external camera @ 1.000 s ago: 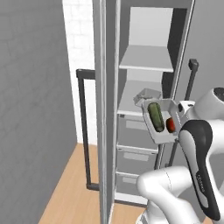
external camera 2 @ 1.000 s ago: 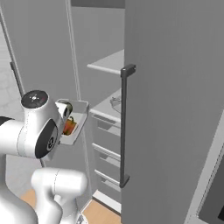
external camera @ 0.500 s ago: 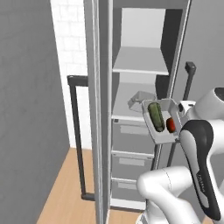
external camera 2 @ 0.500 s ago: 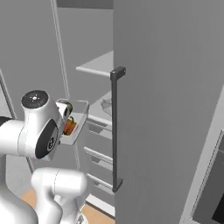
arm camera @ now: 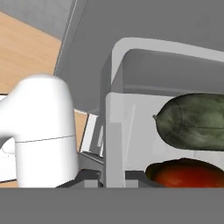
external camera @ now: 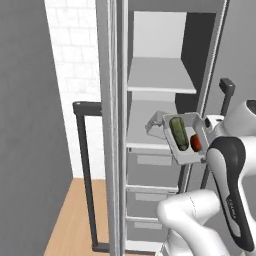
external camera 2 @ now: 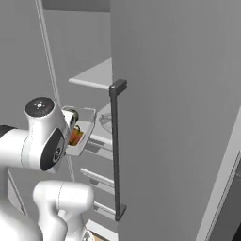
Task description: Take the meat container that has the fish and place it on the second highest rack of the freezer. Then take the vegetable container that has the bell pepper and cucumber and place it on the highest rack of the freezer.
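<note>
Left edge of your left base view: the freezer [external camera: 165,90] door stands swung open, its black bar handle [external camera: 86,175] upright against the white brick wall. Moving right, you look straight into the open cabinet. The highest rack [external camera: 160,80] is a flat pale-grey shelf, bare on top. The second rack [external camera: 142,132] below it carries another pale tray [external camera: 155,125], seen only in part behind the held one. Drawers [external camera: 150,172] sit lower down.

Further right, just in front of the cabinet opening and between the two racks in height, you have the vegetable container [external camera: 186,140] held up and tipped toward the camera. The cucumber [external camera: 178,133] lies along its left side, and the bell pepper [external camera: 196,143] sits just beside it to the right.

The gripper [external camera: 212,125] meets the container at its right rim. Jaws are closed on that rim, gripping the tray.

In your right base view the container [external camera 2: 81,134] shows edge-on beside the wrist, an orange patch of pepper [external camera 2: 75,136] visible. In the hand view the cucumber [arm camera: 192,120] lies above the pepper [arm camera: 190,173] inside the tray wall [arm camera: 114,144].
</note>
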Motion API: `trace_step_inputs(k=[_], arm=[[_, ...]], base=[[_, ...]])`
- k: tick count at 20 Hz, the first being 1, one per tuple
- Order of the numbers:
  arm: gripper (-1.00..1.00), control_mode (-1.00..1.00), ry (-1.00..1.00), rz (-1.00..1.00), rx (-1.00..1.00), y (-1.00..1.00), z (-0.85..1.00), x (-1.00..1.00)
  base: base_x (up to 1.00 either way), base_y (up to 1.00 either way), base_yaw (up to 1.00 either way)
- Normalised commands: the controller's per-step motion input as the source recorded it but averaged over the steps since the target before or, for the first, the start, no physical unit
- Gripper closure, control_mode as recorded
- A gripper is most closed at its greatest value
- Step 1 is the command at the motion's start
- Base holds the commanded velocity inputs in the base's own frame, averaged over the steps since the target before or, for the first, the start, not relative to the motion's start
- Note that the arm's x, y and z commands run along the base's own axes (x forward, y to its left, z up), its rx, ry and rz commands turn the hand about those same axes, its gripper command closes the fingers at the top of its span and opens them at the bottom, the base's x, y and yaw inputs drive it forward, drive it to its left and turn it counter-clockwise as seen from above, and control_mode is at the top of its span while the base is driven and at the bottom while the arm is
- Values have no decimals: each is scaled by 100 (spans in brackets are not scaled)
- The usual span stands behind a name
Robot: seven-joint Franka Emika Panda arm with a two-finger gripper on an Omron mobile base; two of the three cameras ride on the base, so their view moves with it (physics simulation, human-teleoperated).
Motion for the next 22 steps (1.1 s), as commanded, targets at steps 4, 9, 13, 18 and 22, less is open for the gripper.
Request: trace_step_inputs(k=[4, 9, 13, 18, 22], arm=[[100, 100, 0, 0, 0, 0, 0, 0], [100, 100, 0, 0, 0, 0, 0, 0], [100, 100, 0, 0, 0, 0, 0, 0], [100, 100, 0, 0, 0, 0, 0, 0], [100, 100, 0, 0, 0, 0, 0, 0]], base=[[24, 42, -19], [30, 6, -14], [7, 11, -7], [1, 22, -6], [0, 24, -6]])
